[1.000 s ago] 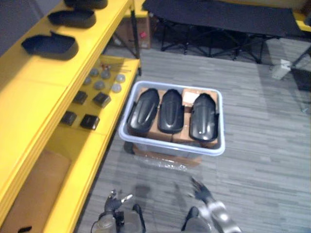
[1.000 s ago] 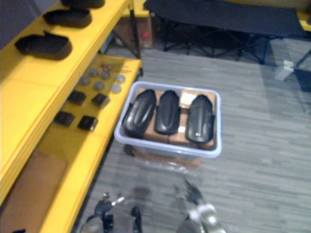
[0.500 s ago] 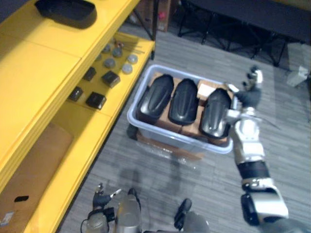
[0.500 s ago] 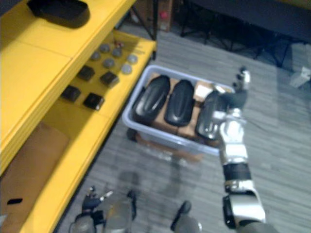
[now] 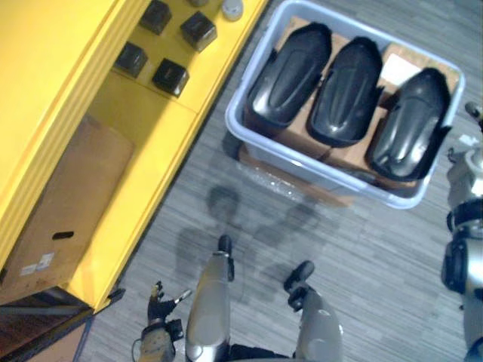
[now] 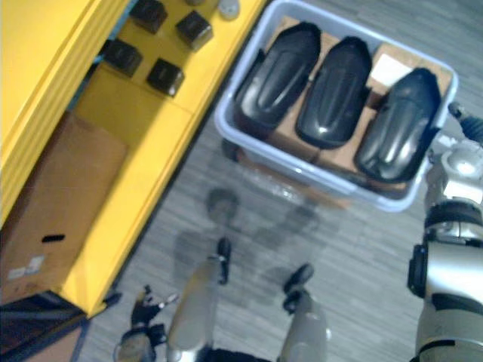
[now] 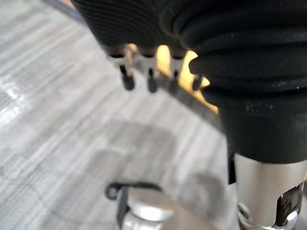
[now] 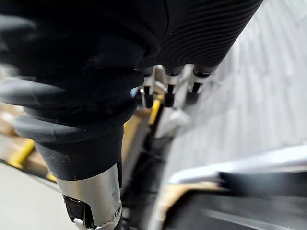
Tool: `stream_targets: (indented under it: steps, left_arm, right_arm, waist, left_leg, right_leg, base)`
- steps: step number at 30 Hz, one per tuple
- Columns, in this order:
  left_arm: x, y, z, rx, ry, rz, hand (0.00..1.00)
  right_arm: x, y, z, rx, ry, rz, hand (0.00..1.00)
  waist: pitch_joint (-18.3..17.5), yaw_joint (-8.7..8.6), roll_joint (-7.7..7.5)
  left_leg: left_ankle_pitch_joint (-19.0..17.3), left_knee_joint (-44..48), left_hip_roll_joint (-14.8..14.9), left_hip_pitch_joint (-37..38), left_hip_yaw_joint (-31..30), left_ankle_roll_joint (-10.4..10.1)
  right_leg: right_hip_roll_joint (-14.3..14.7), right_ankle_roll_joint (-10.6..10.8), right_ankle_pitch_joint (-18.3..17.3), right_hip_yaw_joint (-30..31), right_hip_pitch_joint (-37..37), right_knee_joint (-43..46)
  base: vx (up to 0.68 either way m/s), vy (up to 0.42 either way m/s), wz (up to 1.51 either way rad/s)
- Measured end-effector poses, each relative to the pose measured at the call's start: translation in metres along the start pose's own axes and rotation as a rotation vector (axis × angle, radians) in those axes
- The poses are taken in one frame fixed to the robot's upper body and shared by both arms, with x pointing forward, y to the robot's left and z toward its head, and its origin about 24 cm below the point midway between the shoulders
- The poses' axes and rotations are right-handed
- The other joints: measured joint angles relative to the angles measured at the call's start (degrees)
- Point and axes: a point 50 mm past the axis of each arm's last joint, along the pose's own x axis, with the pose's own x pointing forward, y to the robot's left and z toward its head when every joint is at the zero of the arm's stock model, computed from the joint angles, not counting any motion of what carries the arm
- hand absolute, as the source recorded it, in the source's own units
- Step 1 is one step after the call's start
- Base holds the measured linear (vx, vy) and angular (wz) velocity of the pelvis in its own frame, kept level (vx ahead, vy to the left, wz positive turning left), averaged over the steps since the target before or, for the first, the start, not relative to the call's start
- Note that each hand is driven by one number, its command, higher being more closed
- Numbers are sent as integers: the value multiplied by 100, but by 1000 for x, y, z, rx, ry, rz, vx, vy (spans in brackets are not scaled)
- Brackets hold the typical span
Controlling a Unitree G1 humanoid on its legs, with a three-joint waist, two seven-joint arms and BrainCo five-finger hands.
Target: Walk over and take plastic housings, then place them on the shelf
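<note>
Grey striped floor, yellow shelf at left

Both arms are silver-grey metal, built of rounded cylindrical segments. The right arm shows a black band at the joint between two pale sleeves. A dark ribbed cover wraps each wrist, with thick, rounded folds on the right hand and the left hand. Beneath the cover, the polished silver thumb has dark cut-outs and a small pale screw head. The fingers are thin and silver, with dark tips.
</note>
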Motion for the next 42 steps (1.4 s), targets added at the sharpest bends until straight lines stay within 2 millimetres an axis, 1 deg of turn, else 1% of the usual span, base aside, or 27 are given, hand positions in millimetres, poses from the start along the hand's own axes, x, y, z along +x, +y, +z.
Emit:
stream_targets:
  steps: [1,3,5,6,8,10,12,16,18,20,23,27,31,32,37,40,42]
  left_arm:
    - [0,-2,0,-2,-4,-7,0]
    - [-1,-4,2,2,-22,-21,0]
    - [-1,-4,2,-12,-25,-23,0]
    - [-1,-5,2,-25,-21,-26,0]
    - [-1,-6,2,-27,-21,-33,0]
    - [-2,-9,1,-33,-21,-44,0]
    - [-3,-10,1,-47,-26,-47,0]
    - [-4,-15,1,-44,-34,-65,0]
    - [-4,-15,1,-64,-29,-66,0]
    - [-5,-17,0,-77,-21,-68,0]
    - [-6,-17,-2,-74,-12,-72,0]
    - [-7,-20,-5,-80,2,-93,0]
    - [-8,-19,-9,-103,24,-96,0]
    - [-8,-18,-10,-104,28,-96,0]
    - [-8,-19,-8,-112,9,-115,0]
    - [-7,-18,-7,-141,7,-109,0]
    - [-7,-18,-7,-144,6,-107,0]
  right_arm:
    - [1,-2,-5,-17,27,3,0]
    - [3,-7,-6,-50,41,-3,0]
    - [6,-15,-4,-64,50,-8,0]
    - [9,-20,0,-69,49,-14,0]
    - [11,-24,1,-78,58,-9,0]
    - [11,-27,-6,-95,99,-8,0]
    - [11,-30,-14,-129,138,-14,0]
    - [10,-30,-17,-143,159,-13,0]
    - [11,-31,-14,-156,149,-3,0]
    - [13,-33,-6,-170,127,-7,0]
    - [14,-32,-3,-190,113,-3,0]
    - [16,-37,7,-243,71,-16,0]
    - [16,-36,10,-274,54,-12,0]
    - [16,-35,10,-283,50,-10,100]
    - [18,-39,12,-312,53,-20,100]
    - [21,-52,17,-369,68,-33,100]
    - [22,-53,17,-389,73,-27,100]
  waist:
    - [1,-2,1]
    - [7,2,14]
    - [22,2,43]
    - [44,1,87]
    - [46,-6,111]
    - [38,-4,149]
    - [60,10,222]
    - [79,14,364]
    - [80,17,426]
    - [82,29,491]
    - [95,44,551]
    - [89,146,655]
    - [86,242,661]
    - [86,256,661]
    - [85,276,663]
    - [84,288,664]
    - [84,290,664]
  left_leg:
    - [0,7,-6,1,7,0]
    - [0,6,-10,-5,7,0]
    - [0,8,-11,-16,12,1]
    - [0,7,-12,-41,9,1]
    - [35,1,-25,-119,23,11]
    - [58,-3,-27,-177,19,10]
    - [72,-6,-33,-208,24,15]
    - [85,-10,-36,-247,15,22]
    - [105,-11,-40,-337,3,29]
    - [161,-19,-72,-459,-6,35]
    - [173,-8,-95,-507,-30,38]
    - [178,73,-117,-678,-82,47]
    - [182,128,-115,-812,-118,54]
    - [181,149,-115,-815,-122,54]
    - [175,226,-122,-914,-210,57]
    - [172,282,-110,-984,-273,57]
    - [172,286,-101,-983,-269,57]
  right_leg:
    - [-1,0,0,8,-2,1]
    - [-2,1,-7,9,-12,9]
    - [-19,-16,-37,15,-59,73]
    - [-33,-25,-55,16,-99,128]
    - [-69,-37,-69,27,-225,203]
    - [-80,-50,-77,29,-296,240]
    - [-99,-61,-84,40,-360,286]
    - [-107,-62,-93,35,-405,313]
    - [-116,-66,-96,32,-499,351]
    - [-163,-74,-101,29,-653,423]
    - [-203,-79,-127,21,-706,502]
    - [-270,-85,-185,3,-862,653]
    - [-277,-93,-206,-14,-981,717]
    - [-278,-94,-208,-13,-978,726]
    - [-284,-104,-238,-101,-987,774]
    - [-283,-118,-271,-134,-1016,838]
    - [-284,-125,-276,-128,-1026,858]
  base:
    - [0,0,0]
    - [0,0,0]
    - [-35,8,-1]
    - [-42,6,-1]
    - [-39,2,-2]
    - [0,0,0]
    - [0,0,0]
    - [0,0,0]
    - [-10,4,2]
    - [-9,4,5]
    - [-10,4,6]
    - [-20,7,7]
    - [-7,0,2]
    - [0,0,0]
    - [-7,3,6]
    - [-9,-3,6]
    - [0,0,0]
